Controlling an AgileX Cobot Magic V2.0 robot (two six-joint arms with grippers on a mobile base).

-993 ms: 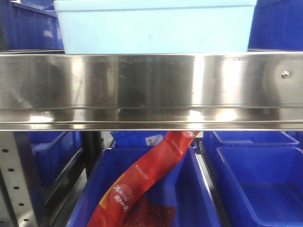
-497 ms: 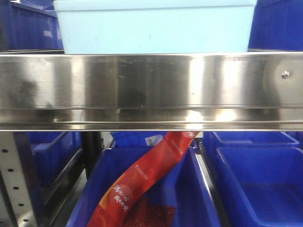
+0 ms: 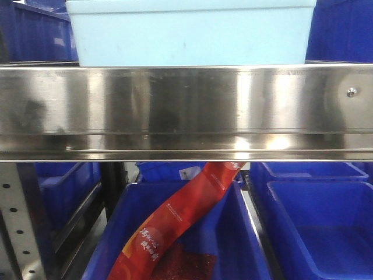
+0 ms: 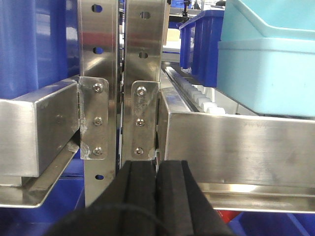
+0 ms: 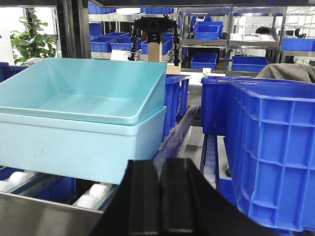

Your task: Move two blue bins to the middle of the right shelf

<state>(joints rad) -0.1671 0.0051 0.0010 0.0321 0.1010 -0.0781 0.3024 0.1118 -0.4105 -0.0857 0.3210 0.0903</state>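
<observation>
Two nested pale-blue bins (image 5: 83,123) on shelf rollers (image 5: 15,179); both pincers, left (image 4: 156,189) and right (image 5: 161,196), closed, empty.

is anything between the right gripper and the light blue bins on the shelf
Nothing visible. In the right wrist view the right gripper, jaws shut, faces the two nested light blue bins on the rollers with only open space between. The dark blue crate sits off to the side.

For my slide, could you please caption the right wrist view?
Shut right gripper facing nested light blue bins beside a blue crate.

red packet (image 3: 175,224) cropped below, text unreadable
</observation>
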